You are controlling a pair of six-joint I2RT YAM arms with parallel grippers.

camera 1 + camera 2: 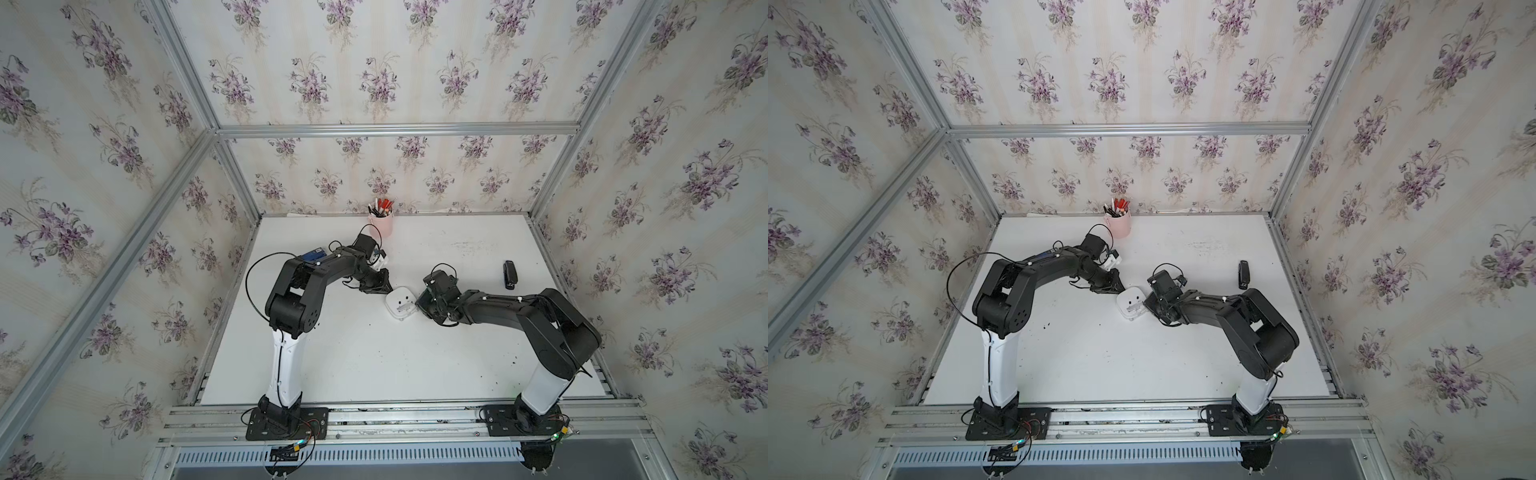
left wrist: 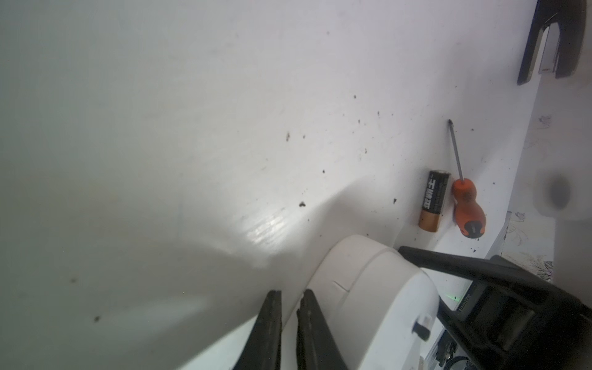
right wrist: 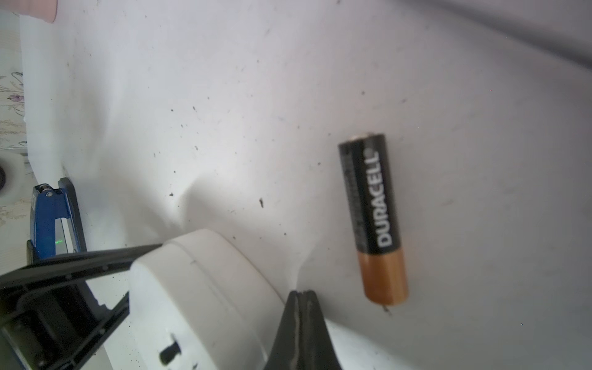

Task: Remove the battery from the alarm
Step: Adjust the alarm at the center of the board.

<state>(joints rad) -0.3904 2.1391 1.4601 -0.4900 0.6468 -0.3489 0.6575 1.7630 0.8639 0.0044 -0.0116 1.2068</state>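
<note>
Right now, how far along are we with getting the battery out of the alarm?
Done, it seems: a battery lies loose on the table, apart from the alarm. In hand: nothing. The right gripper has its jaws shut, the left gripper has its jaws barely apart, and both are empty beside the alarm. Left: confirm its slot is empty, which I cannot tell.

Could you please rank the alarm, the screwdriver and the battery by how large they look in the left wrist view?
1. alarm: looks largest by far, though it is nearest the camera and partly cut off.
2. screwdriver: clearly longer than the battery lying beside it.
3. battery: smallest.
</note>
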